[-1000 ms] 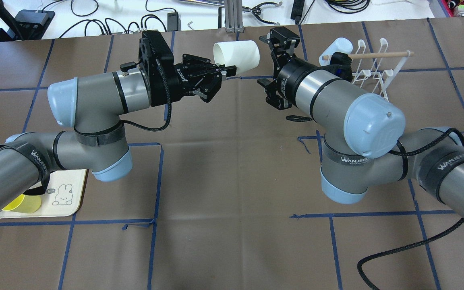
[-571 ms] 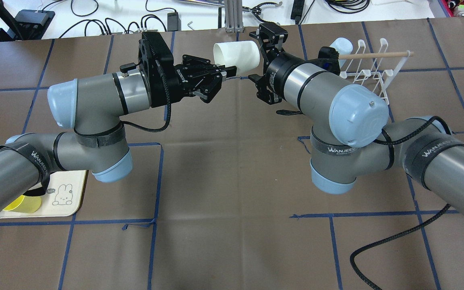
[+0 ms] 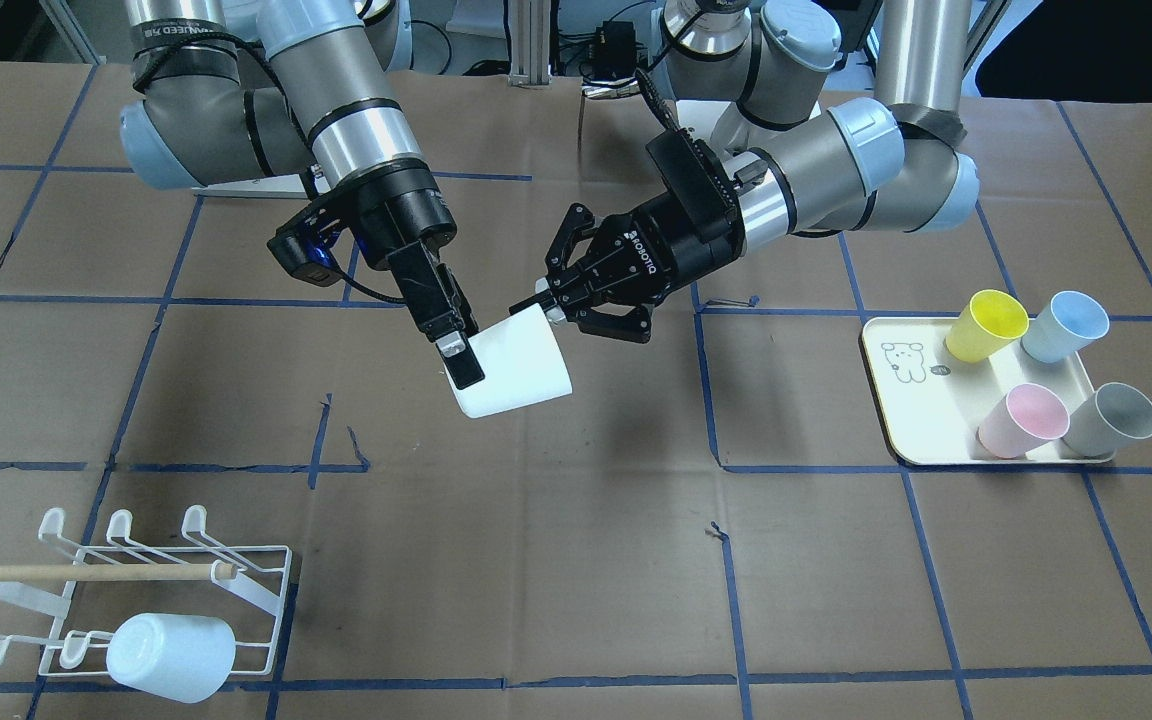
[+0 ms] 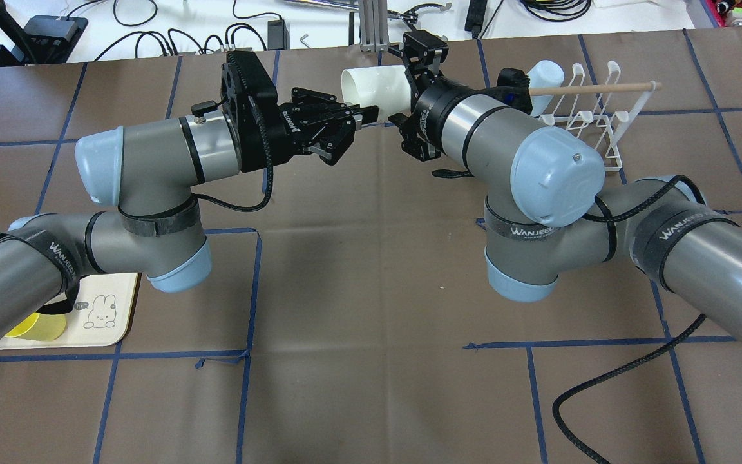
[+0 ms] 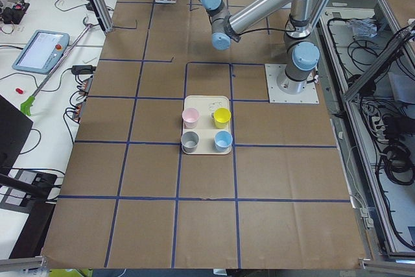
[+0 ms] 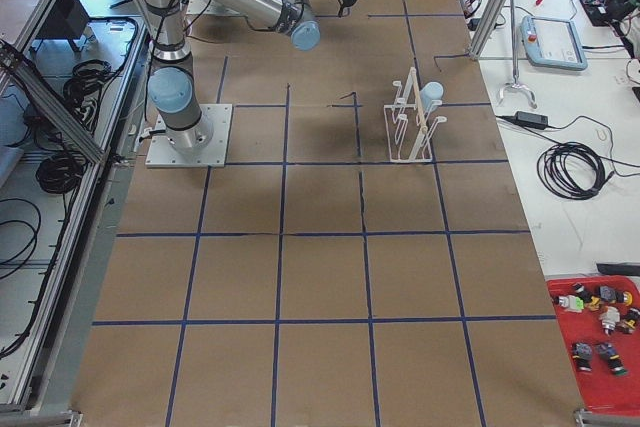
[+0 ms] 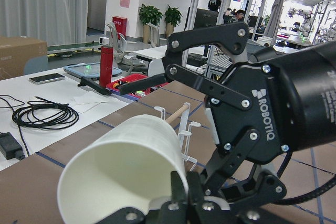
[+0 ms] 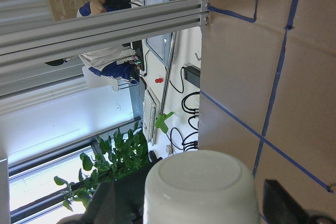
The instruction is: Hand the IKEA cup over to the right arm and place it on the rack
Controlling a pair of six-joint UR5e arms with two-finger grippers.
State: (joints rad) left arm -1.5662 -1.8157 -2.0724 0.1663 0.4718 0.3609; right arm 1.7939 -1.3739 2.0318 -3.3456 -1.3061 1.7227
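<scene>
My left gripper [image 3: 543,305] is clamped on the white cup [image 3: 521,375] at its rim, holding it sideways so the base sticks out toward my right gripper [image 8: 197,205]. That one's spread wide, 2 fingers either side of the base, not squeezing yet I think. The rack [image 3: 86,572] sits well beyond it, with 1 other cup [image 3: 171,655] on it.
</scene>
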